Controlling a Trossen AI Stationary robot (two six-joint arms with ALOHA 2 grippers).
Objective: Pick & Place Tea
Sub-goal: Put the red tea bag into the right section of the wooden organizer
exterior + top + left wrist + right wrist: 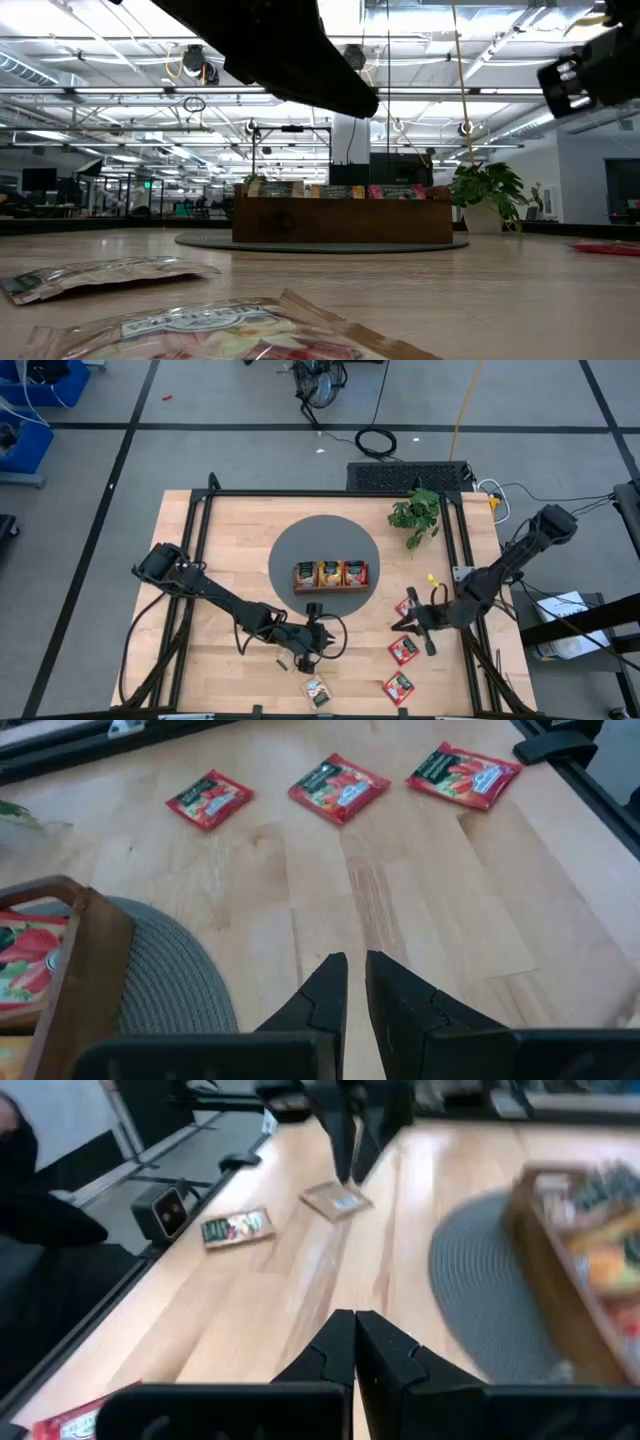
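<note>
Wooden worktop [220, 540]: tray [330, 588] partly filled; five tea packets [403, 650] left loose. Left fingers [330, 990] and right fingers [335, 1345] nearly closed, empty.

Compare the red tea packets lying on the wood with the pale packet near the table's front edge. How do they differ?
Colour: the three red packets are red; the pale packet is greenish-white. Place: the red packets lie by the right gripper; the pale packet lies nearer the left gripper. Number: three against one. Both kinds lie flat on the table, outside the tray.
</note>
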